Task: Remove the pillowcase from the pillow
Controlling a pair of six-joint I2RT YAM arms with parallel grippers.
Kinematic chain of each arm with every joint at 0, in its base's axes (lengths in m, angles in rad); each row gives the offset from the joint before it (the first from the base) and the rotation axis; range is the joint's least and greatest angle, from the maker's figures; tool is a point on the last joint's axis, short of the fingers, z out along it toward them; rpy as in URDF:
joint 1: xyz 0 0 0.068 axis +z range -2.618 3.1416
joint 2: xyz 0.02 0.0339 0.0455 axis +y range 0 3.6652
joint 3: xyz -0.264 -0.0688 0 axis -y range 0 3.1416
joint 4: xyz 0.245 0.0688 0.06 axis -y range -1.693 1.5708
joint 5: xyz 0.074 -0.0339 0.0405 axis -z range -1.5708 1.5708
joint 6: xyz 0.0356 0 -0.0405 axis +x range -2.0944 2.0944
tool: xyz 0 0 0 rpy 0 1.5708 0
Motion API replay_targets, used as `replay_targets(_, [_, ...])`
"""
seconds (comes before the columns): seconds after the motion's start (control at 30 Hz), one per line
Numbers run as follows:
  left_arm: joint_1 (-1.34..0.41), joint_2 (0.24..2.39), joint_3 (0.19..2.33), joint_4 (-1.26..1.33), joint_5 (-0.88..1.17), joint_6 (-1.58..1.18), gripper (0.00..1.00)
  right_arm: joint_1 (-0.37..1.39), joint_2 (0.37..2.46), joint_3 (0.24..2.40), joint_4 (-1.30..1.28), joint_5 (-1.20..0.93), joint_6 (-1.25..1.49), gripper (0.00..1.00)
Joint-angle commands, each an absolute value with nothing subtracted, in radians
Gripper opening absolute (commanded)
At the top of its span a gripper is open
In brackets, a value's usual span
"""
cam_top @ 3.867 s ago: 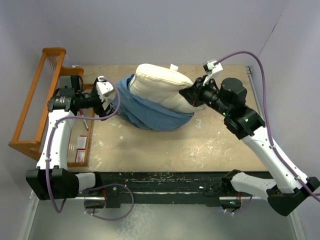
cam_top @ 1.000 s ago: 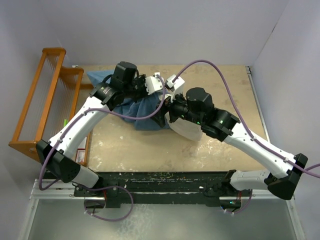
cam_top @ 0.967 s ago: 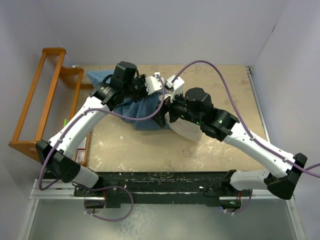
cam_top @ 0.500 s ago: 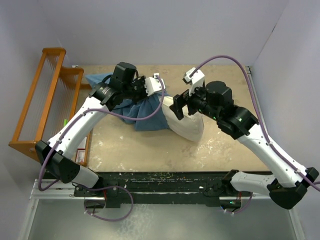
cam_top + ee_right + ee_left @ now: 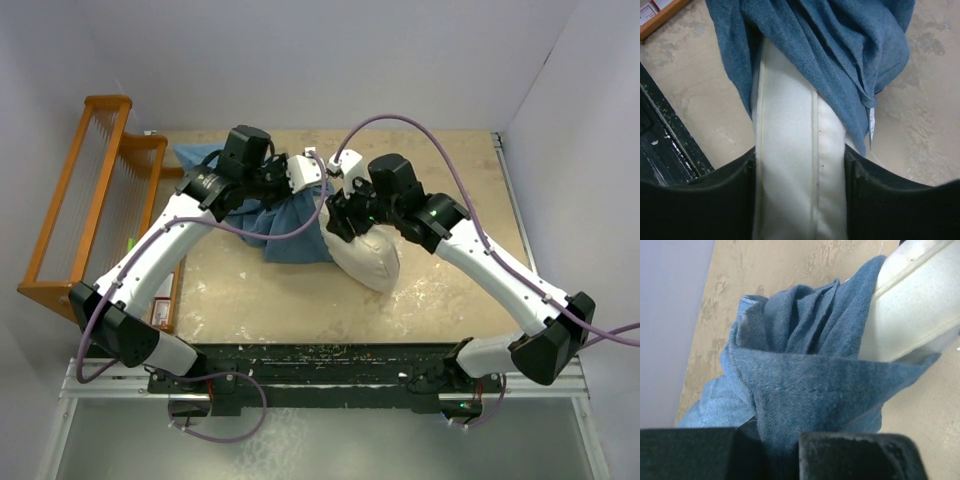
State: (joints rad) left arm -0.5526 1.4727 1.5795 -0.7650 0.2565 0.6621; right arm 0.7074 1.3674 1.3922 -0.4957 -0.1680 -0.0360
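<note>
The dusty-blue pillowcase (image 5: 272, 228) lies bunched left of centre, still over the far end of the cream pillow (image 5: 368, 258), which sticks out toward the front right. My left gripper (image 5: 303, 178) is shut on a fold of the pillowcase (image 5: 805, 390), pinched at the jaws (image 5: 782, 455), and the pillow (image 5: 912, 315) shows at the upper right. My right gripper (image 5: 336, 220) straddles the pillow's seamed edge (image 5: 797, 150), with both fingers pressed against its sides (image 5: 799, 200). The pillowcase (image 5: 830, 45) hangs over the pillow just beyond them.
A wooden rack (image 5: 78, 200) stands along the left edge with a small printed box (image 5: 160, 297) beside it. The black base rail (image 5: 330, 360) runs along the near edge. Walls close in on the left, back and right.
My right gripper swung off to the right and opened, then came back onto the pillow's edge and is closing. The left gripper has moved right and closed on its fold of pillowcase.
</note>
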Motion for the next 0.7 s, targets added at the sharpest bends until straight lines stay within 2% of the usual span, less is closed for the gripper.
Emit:
replay_targets(0.0, [-0.556,1.389,1.609,-0.665,0.297,0.634,0.0,0.667,1.313,1.381,-0.477,-0.144,-0.022,0.41])
replay_targets(0.03, [-0.544,1.384,1.609,-0.672,0.292,0.644,0.04,0.657,1.287,1.361,-0.457,-0.131,-0.018,0.24])
replay_targets(0.07, [-0.521,1.382,1.612,-0.681,0.311,0.653,0.17,0.653,1.263,1.344,-0.448,-0.117,-0.017,0.11])
replay_targets(0.1, [-0.483,1.385,1.619,-0.702,0.345,0.657,0.4,0.651,1.241,1.328,-0.445,-0.105,-0.021,0.0])
replay_targets(0.13, [-0.444,1.393,1.637,-0.728,0.378,0.661,0.57,0.649,1.221,1.309,-0.443,-0.096,-0.031,0.0])
replay_targets(0.17, [-0.4,1.406,1.661,-0.76,0.403,0.673,0.68,0.649,1.201,1.291,-0.442,-0.089,-0.041,0.0])
replay_targets(0.27, [-0.293,1.44,1.719,-0.886,0.446,0.803,0.88,0.65,1.14,1.244,-0.436,-0.056,-0.071,0.0])
replay_targets(0.4, [-0.177,1.454,1.686,-0.952,0.426,0.994,0.9,0.65,1.09,1.228,-0.421,-0.057,-0.102,0.0])
replay_targets(0.67, [-0.114,1.482,1.531,-0.78,0.346,1.088,0.88,0.65,1.088,1.258,-0.436,-0.121,-0.12,0.0])
